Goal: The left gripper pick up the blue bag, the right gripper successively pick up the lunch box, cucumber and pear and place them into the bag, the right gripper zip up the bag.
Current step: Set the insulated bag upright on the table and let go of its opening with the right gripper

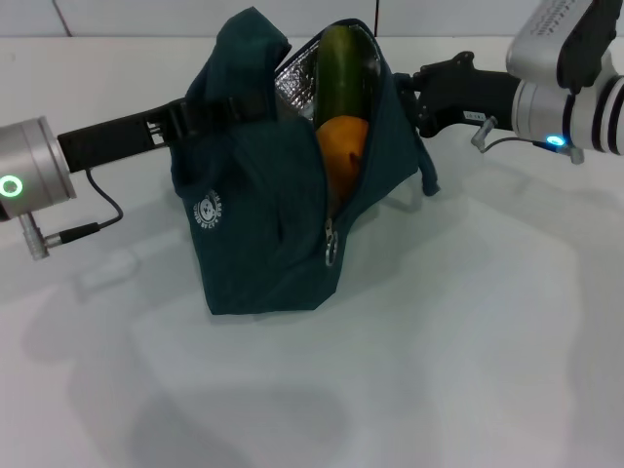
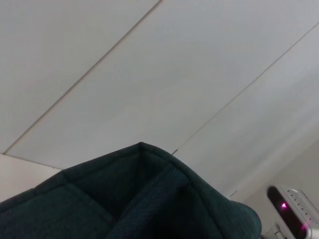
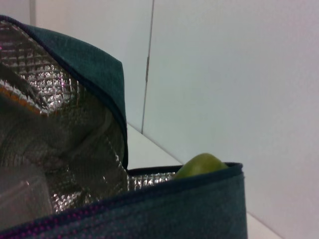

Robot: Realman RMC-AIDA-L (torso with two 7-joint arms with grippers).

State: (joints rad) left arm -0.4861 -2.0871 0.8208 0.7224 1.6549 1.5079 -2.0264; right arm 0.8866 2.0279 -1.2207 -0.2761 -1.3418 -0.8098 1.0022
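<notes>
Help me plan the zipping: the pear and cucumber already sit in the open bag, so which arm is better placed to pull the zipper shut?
Probably the right. The right gripper is at the blue bag's open edge, beside the cucumber and pear. The left gripper is at the bag's far side, apparently holding it. The zipper pull hangs low.

No text, brand or number can be read anywhere. The blue bag (image 1: 263, 224) carries a small round white logo (image 1: 207, 212) on its side, its lettering too small to make out.
</notes>
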